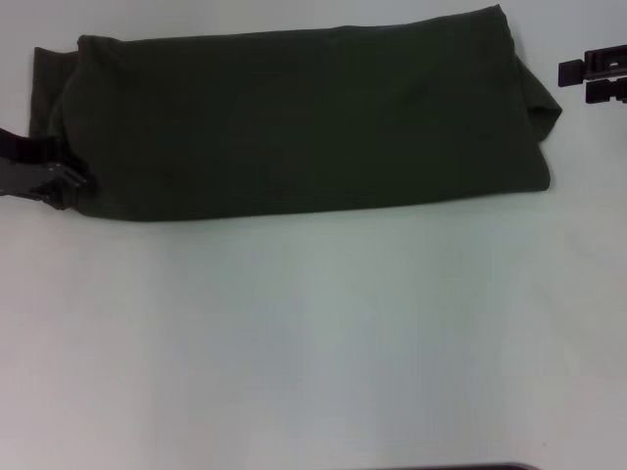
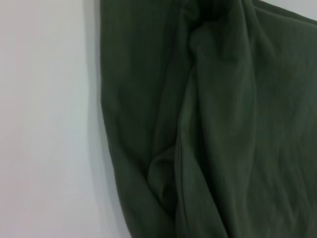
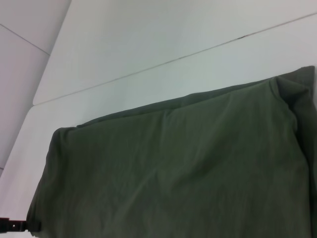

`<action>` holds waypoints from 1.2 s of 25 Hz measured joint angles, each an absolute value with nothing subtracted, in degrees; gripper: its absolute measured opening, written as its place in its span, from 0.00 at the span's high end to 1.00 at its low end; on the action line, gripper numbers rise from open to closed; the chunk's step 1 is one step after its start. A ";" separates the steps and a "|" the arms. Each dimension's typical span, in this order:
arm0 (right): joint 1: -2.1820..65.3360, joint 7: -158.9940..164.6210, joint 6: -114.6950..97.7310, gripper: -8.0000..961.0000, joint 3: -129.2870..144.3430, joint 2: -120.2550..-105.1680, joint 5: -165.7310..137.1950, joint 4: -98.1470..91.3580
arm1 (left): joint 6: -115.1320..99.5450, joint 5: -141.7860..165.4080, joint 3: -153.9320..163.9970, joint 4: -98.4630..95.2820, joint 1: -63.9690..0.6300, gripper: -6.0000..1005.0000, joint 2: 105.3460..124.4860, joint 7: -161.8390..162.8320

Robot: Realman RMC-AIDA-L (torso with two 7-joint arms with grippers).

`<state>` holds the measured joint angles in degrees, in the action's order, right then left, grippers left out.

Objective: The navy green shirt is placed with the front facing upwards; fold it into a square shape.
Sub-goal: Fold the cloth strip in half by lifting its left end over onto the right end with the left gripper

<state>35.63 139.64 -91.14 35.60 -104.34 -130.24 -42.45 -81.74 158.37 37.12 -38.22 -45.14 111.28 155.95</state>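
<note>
The navy green shirt (image 1: 294,122) lies folded into a long dark green band across the far part of the white table (image 1: 313,333), plain cloth up, no lettering showing. My left gripper (image 1: 67,178) sits at the band's near left corner, touching the cloth's edge. The left wrist view shows only creased green cloth of the shirt (image 2: 213,124) beside bare table. My right gripper (image 1: 594,78) hovers open just past the shirt's right end, off the cloth. The right wrist view looks along the shirt (image 3: 173,173), and the left gripper (image 3: 15,225) shows at its far corner.
The white table surface stretches wide in front of the shirt toward me. A seam line (image 3: 173,59) runs across the table behind the shirt. A loose flap of cloth (image 1: 544,108) sticks out at the shirt's right end.
</note>
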 joint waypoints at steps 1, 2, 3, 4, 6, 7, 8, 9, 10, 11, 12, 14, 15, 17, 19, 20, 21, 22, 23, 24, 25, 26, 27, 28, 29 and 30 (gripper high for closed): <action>35.62 139.68 -91.14 0.19 35.59 -104.32 -130.23 -42.45 | -81.82 158.37 37.14 -38.22 -45.15 0.62 111.28 155.95; 35.62 139.71 -91.14 0.19 35.59 -104.32 -130.23 -42.45 | -82.07 158.37 37.16 -38.28 -45.15 0.64 111.27 155.94; 35.61 139.72 -91.14 0.19 35.60 -104.32 -130.23 -42.45 | -82.39 158.37 37.18 -38.41 -45.16 0.66 111.27 155.92; 35.60 139.73 -91.15 0.19 35.59 -104.28 -130.25 -42.45 | -82.66 158.37 37.18 -38.54 -45.17 0.68 111.27 155.90; 35.56 139.73 -91.22 0.19 35.60 -104.14 -130.51 -42.45 | -83.42 158.37 37.17 -38.99 -45.17 0.72 111.26 155.83; 35.53 139.76 -91.22 0.19 35.59 -104.05 -130.83 -42.45 | -83.78 158.37 37.13 -39.25 -45.18 0.74 111.26 155.79; 35.48 139.88 -91.19 0.19 35.58 -103.92 -131.38 -42.45 | -84.05 158.38 37.11 -39.44 -45.18 0.76 111.27 155.78; 35.38 140.17 -91.09 0.19 35.47 -103.80 -132.04 -42.45 | -84.37 158.37 37.04 -39.71 -45.20 0.78 111.26 155.74; 35.28 140.57 -90.92 0.19 35.34 -103.71 -133.00 -42.52 | -84.83 158.37 36.96 -40.02 -45.24 0.80 111.26 155.59; 35.17 141.05 -90.76 0.19 35.20 -103.62 -134.00 -42.65 | -85.18 158.37 36.86 -40.23 -45.27 0.82 111.26 155.44; 35.06 141.46 -90.53 0.19 35.04 -103.60 -134.97 -42.79 | -85.94 157.95 36.69 -40.39 -45.32 0.84 111.25 155.07; 34.92 141.86 -90.35 0.19 34.97 -103.53 -136.49 -42.94 | -86.26 157.63 36.68 -40.41 -45.35 0.91 111.21 154.91; 34.89 141.91 -90.25 0.19 34.92 -103.50 -137.08 -42.94 | -86.55 157.30 36.67 -40.43 -45.38 0.94 111.11 154.72; 34.88 141.93 -90.27 0.19 34.87 -103.41 -137.92 -42.96 | -86.91 156.97 36.66 -40.44 -45.41 0.94 110.98 154.54; 34.88 141.99 -90.26 0.19 34.84 -103.33 -138.51 -42.97 | -86.93 156.96 36.63 -40.46 -45.46 0.94 110.97 154.52; 34.88 142.03 -90.15 0.19 34.90 -103.33 -138.69 -42.89 | -86.90 156.96 36.64 -40.46 -45.46 0.94 110.97 154.51; 34.88 142.06 -89.80 0.19 35.03 -103.41 -138.88 -42.74 | -86.81 156.95 36.63 -40.46 -45.46 0.94 111.02 154.51; 34.89 142.09 -89.52 0.19 35.18 -103.58 -139.13 -42.57 | -86.74 156.95 36.64 -40.46 -45.46 0.94 111.08 154.51; 34.90 142.09 -88.87 0.19 35.33 -103.89 -139.49 -42.45 | -86.59 156.94 36.64 -40.46 -45.46 0.94 111.15 154.51; 34.92 142.10 -88.23 0.19 35.42 -104.31 -139.79 -42.30 | -86.53 156.94 36.65 -40.46 -45.46 0.94 111.19 154.51; 34.94 142.09 -87.70 0.19 35.42 -104.64 -140.00 -42.16 | -86.47 156.93 36.65 -40.46 -45.51 0.94 111.21 154.51; 35.00 142.07 -86.96 0.19 35.36 -105.04 -140.06 -41.79 | -86.46 156.92 36.65 -40.46 -45.59 0.94 111.23 154.51; 35.09 142.03 -86.46 0.19 35.27 -105.41 -140.08 -41.35 | -86.46 156.91 36.65 -40.46 -45.67 0.94 111.25 154.51; 35.19 142.02 -86.21 0.19 35.22 -105.62 -140.09 -40.78 | -86.45 156.91 36.65 -40.45 -45.76 0.94 111.27 154.51; 35.30 142.02 -85.68 0.19 35.20 -105.83 -140.09 -40.12 | -86.44 156.90 36.66 -40.45 -45.85 0.94 111.31 154.51; 35.37 142.03 -85.27 0.19 35.19 -105.98 -140.09 -39.57 | -86.42 156.89 36.66 -40.44 -45.90 0.94 111.33 154.51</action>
